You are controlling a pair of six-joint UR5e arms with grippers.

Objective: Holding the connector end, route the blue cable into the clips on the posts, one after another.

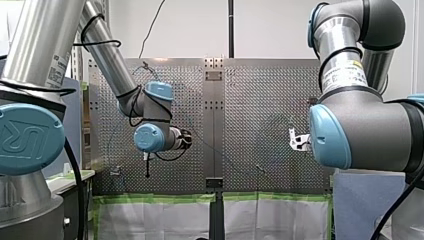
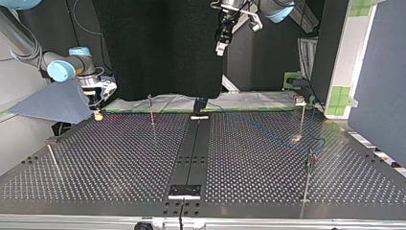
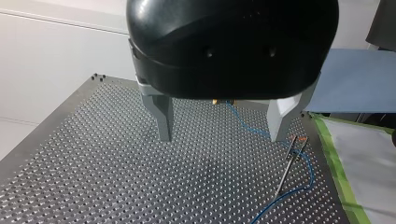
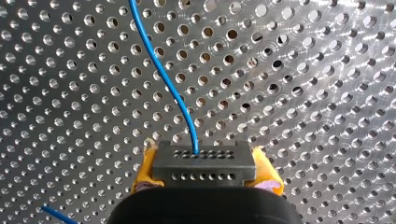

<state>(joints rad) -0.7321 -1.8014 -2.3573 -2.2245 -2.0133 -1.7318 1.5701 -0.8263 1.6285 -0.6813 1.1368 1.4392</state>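
In the right wrist view, my right gripper (image 4: 205,171) is clamped on the black connector (image 4: 204,161), with its yellow pads (image 4: 145,168) pressed against the two ends. The blue cable (image 4: 163,74) leaves the connector's face and curves away over the perforated table (image 4: 303,93). A second short stretch of cable lies beside the gripper.

In the left wrist view, my left gripper (image 3: 222,135) is spread wide above the table, with nothing between its grey fingers (image 3: 161,116). Ahead of it and off to one side stands a thin post (image 3: 286,170). The cable comes from the table's far edge, passes close by the top of the post and bends back round it. I cannot tell whether it sits in the clip.

In the top view, my right gripper is low at the table's far edge, at the view's left. My left gripper hangs high over the far edge near the middle, well apart from the cable.
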